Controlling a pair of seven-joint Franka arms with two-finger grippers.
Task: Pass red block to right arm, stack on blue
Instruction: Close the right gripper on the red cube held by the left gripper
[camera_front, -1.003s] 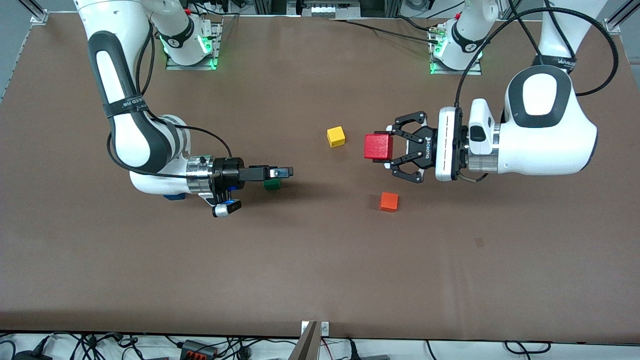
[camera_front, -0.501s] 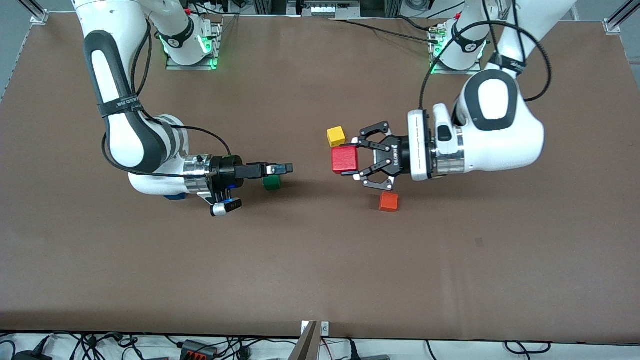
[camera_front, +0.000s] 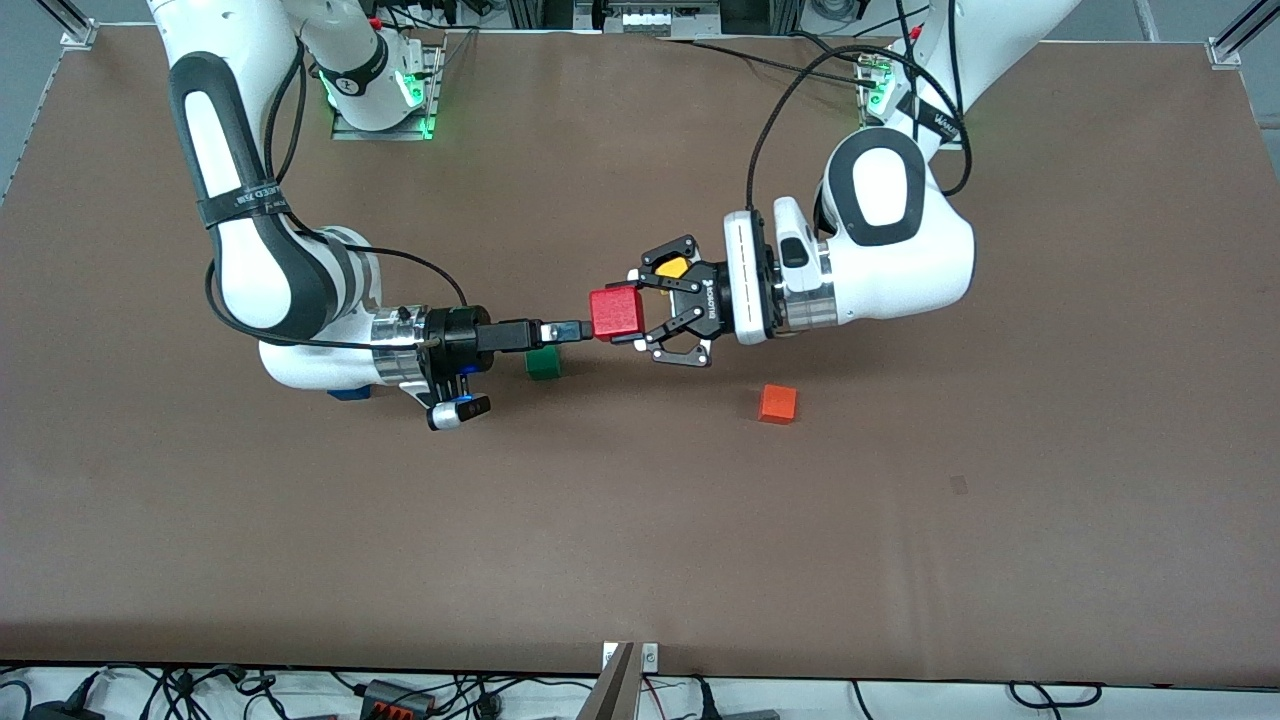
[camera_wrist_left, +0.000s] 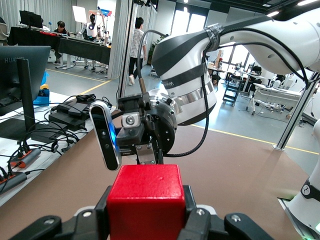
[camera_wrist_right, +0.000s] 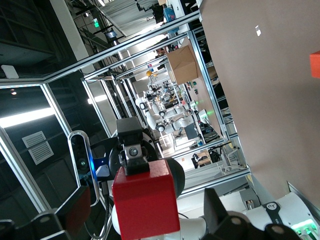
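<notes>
Left pincer (camera_front: 632, 313) clamps the red block (camera_front: 615, 312) mid-air over the bench (camera_front: 640, 540) centre – presented sideways so the right pincer (camera_front: 570, 331), jaws spread, can take it – blue block (camera_front: 348, 393) waits under right arm.

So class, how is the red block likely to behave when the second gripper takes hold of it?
The red block probably stays rigid: its faces look flat and its edges crisp while the left gripper clamps it. It seems light, held out sideways without sagging. Flat sides should suit the right gripper, though the smooth faces might slip.
</notes>
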